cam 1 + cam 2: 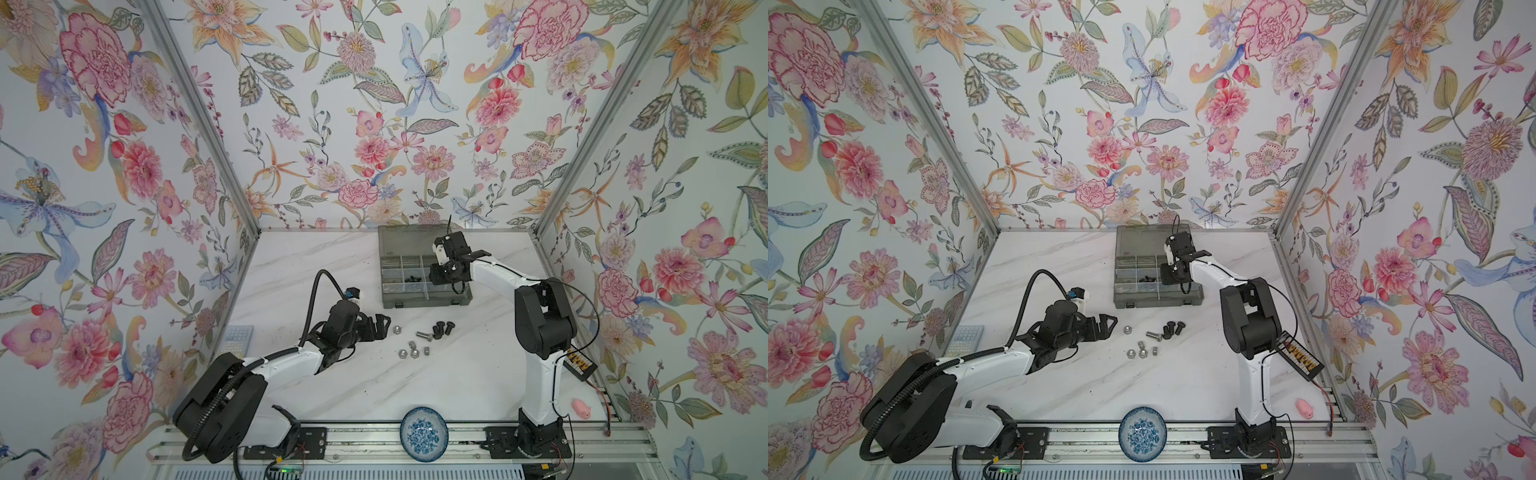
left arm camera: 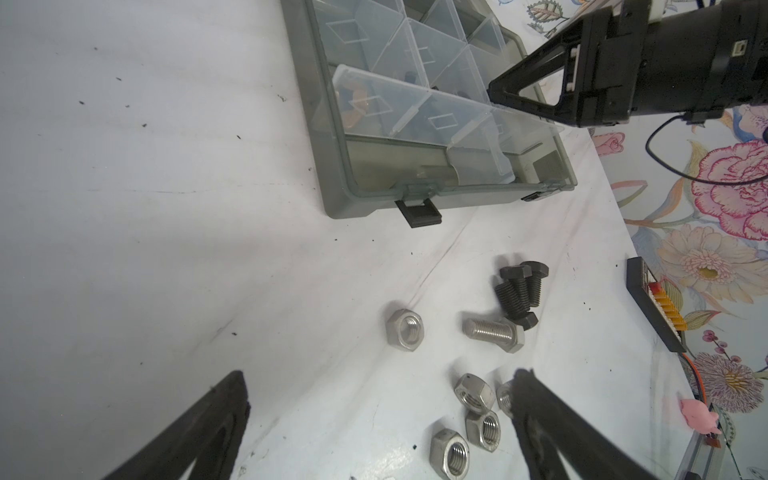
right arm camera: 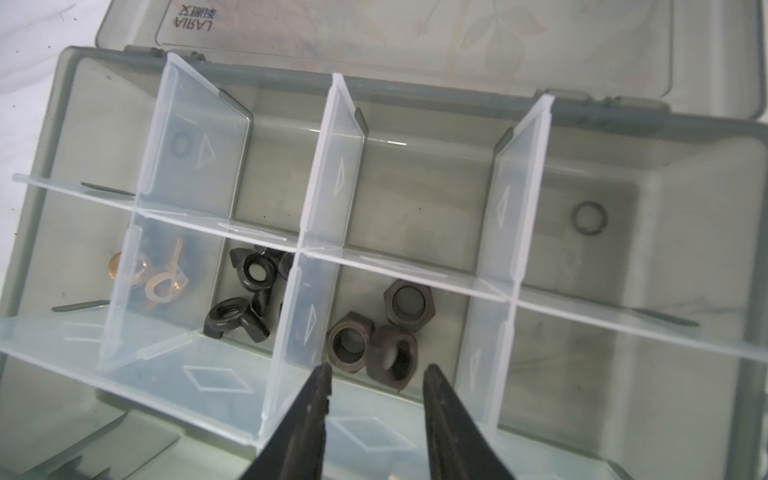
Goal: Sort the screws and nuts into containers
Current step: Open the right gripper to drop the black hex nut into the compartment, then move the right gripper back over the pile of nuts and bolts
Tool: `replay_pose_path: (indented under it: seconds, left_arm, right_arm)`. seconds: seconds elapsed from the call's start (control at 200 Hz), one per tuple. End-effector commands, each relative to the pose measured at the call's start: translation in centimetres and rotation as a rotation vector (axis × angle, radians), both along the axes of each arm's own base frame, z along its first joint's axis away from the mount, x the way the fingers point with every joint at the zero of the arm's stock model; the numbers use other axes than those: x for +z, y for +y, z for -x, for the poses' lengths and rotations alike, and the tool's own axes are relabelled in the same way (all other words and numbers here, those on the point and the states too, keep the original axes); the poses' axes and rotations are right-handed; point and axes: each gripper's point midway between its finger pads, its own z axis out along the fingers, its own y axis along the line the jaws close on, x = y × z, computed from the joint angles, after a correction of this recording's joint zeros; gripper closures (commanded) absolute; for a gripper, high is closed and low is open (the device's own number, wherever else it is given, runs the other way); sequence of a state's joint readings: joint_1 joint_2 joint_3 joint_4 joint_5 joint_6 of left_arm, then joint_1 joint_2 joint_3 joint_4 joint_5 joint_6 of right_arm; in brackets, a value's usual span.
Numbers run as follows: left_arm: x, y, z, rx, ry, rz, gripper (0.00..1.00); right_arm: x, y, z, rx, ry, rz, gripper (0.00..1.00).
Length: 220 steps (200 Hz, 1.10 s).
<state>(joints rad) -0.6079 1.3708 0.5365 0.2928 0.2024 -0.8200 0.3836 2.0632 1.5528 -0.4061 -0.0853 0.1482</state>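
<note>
While the left gripper (image 1: 380, 324) hangs wide open at 9 o'clock of the loose nuts (image 1: 411, 352) and screws (image 1: 442, 329), the right gripper (image 3: 376, 370), jaws parted and empty over the black nuts (image 3: 409, 305) in the box (image 1: 428, 300) at 12 o'clock, should probably lift straight up, clear of the thin dividers (image 3: 320, 174), before reaching for the pile. White marbled table (image 1: 415, 390), gritty in spots; floral walls (image 1: 374, 124); dish (image 1: 424, 433) at 6 o'clock.

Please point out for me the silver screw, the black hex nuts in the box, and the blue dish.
silver screw (image 2: 486, 330): left wrist view, on its threaded shank.
black hex nuts (image 3: 382, 353): right wrist view, on the tilted nut's side.
blue dish (image 1: 404, 432): a top view, on its rim.
</note>
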Motion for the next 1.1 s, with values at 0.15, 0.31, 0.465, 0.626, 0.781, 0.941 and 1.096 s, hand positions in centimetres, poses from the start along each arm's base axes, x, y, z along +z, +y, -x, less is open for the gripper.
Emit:
replay_pose_path:
  seconds: [0.15, 0.31, 0.465, 0.626, 0.781, 0.941, 1.096]
  left_arm:
    - [0.3, 0.0, -0.2, 0.005, -0.012, -0.006, 0.01]
    - [0.2, 0.1, -0.1, 0.009, -0.010, -0.005, 0.01]
    - [0.2, 0.1, -0.1, 0.010, -0.010, -0.004, 0.01]
    - [0.0, 0.1, -0.1, 0.013, -0.008, -0.001, 0.01]
    - [-0.1, 0.1, -0.1, 0.010, -0.005, 0.000, 0.01]
    - [-0.3, 0.3, 0.1, 0.016, 0.002, -0.008, 0.01]
    - [-0.2, 0.7, 0.2, 0.033, -0.002, -0.005, 0.01]
  right_arm:
    - [3.1, -0.6, 0.2, 0.014, -0.051, 0.006, 0.54]
    - [4.8, -0.7, 2.1, 0.038, -0.064, -0.022, 0.51]
    - [6.2, -0.6, 4.9, 0.068, -0.050, -0.086, 0.49]
    - [6.6, -0.6, 8.5, 0.081, -0.014, -0.143, 0.48]
    - [6.2, 0.1, 12.3, 0.131, 0.011, -0.155, 0.46]
    - [4.8, 1.4, 16.4, 0.203, 0.045, -0.127, 0.44]
    - [3.3, 2.3, 19.4, 0.181, 0.112, -0.131, 0.44]
